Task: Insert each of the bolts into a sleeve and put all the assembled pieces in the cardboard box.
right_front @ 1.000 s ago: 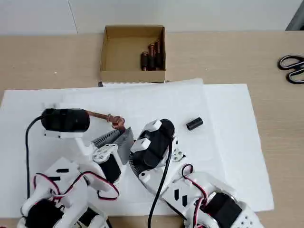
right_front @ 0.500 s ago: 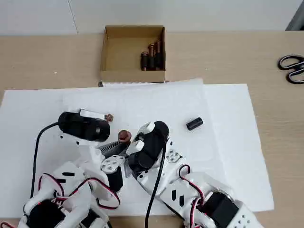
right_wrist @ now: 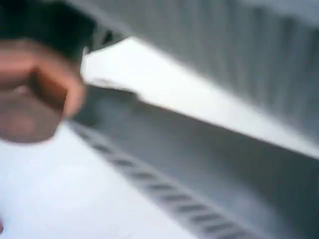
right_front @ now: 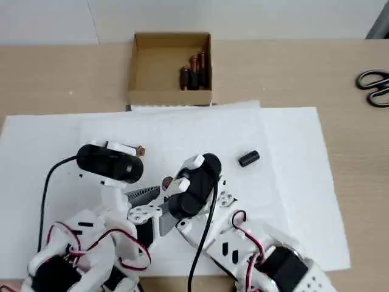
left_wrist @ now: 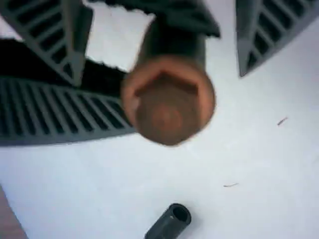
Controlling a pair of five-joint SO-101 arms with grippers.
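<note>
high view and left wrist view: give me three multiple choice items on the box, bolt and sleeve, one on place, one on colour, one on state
1. Where in the cardboard box do the assembled pieces lie?
A. along the side nearer the scissors
B. in the middle
C. along the side away from the scissors

2. What colour is the head of the bolt seen close up in the left wrist view?
A. silver
B. copper
C. blue

3. How does the loose sleeve lie on the paper?
A. upright
B. on its side, empty
C. on its side with a bolt in it

Answers: 1 A, they crowd that wall. 2 B, the head faces the camera. 3 B, its open end shows hollow.
</note>
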